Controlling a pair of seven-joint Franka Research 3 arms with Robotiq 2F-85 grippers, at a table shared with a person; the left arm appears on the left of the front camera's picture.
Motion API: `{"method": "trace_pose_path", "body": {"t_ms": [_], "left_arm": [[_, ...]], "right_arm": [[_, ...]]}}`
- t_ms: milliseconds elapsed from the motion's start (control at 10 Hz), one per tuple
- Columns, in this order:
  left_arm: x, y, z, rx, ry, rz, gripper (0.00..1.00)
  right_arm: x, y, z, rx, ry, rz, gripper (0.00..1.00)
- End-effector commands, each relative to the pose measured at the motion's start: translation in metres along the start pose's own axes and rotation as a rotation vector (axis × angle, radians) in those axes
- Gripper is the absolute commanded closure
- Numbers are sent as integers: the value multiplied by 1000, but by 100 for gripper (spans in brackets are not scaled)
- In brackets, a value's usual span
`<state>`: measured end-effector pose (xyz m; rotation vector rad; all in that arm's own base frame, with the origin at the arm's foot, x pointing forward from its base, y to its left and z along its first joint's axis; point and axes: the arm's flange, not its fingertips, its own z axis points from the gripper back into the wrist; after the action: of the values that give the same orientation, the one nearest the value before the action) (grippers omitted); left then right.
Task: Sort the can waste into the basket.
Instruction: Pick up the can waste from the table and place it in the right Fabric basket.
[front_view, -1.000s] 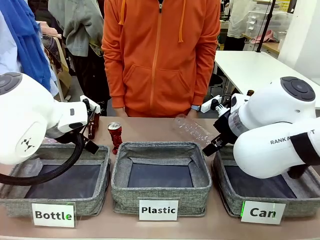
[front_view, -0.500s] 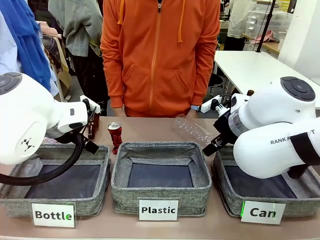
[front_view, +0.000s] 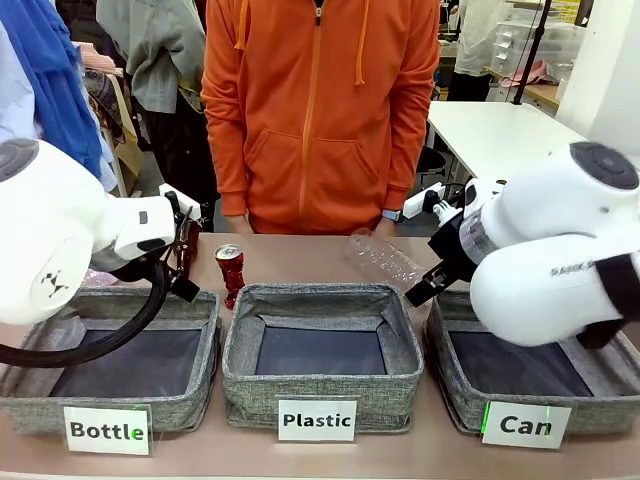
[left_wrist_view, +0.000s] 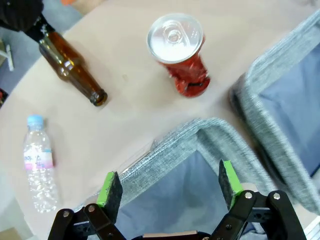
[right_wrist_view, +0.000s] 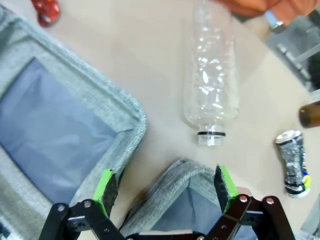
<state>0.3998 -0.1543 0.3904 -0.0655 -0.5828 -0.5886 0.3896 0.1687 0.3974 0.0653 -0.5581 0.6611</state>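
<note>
The red can (front_view: 230, 272) with a silver top stands crumpled on the table behind the gap between two baskets; the left wrist view shows the red can (left_wrist_view: 179, 52) from above. The black can (right_wrist_view: 292, 162) lies on its side at the right edge of the right wrist view. The "Can" basket (front_view: 458, 392) is at front right, and its corner rim (right_wrist_view: 172, 182) lies under my right gripper (right_wrist_view: 165, 187), which is open and holds nothing. My left gripper (left_wrist_view: 170, 187) is open over a corner of the "Bottle" basket (left_wrist_view: 200, 132), a short way from the red can.
A clear plastic bottle (front_view: 385, 262) lies behind the "Plastic" basket (front_view: 320, 385). A brown glass bottle (left_wrist_view: 70, 65) and a small clear bottle (left_wrist_view: 39, 167) lie near the left arm. A person in an orange hoodie (front_view: 320, 110) stands at the far side.
The right arm has lifted and shifted slightly. The left arm has barely moved. Cans and bottles stay where they were.
</note>
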Motion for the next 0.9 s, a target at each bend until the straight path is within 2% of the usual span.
{"method": "trace_pose_path", "body": {"t_ms": [0,200,300,400,600,800], "left_arm": [[16,9,58,-59,73,256,0],[17,13,120,-358,80,299,0],[4,27,150,-537,57,314,0],[-22,52,175,-727,-30,341,0],[-82,95,200,-873,-153,412,0],[-131,126,195,-923,-284,453,0]], "right_arm": [[10,-20,63,135,0,-74,0],[-1,-33,123,372,30,-287,0],[-20,-41,148,446,-24,-335,0],[-51,-52,168,565,-112,-325,0],[-122,-85,189,674,-302,-456,0],[-195,-125,176,785,-474,-627,0]]}}
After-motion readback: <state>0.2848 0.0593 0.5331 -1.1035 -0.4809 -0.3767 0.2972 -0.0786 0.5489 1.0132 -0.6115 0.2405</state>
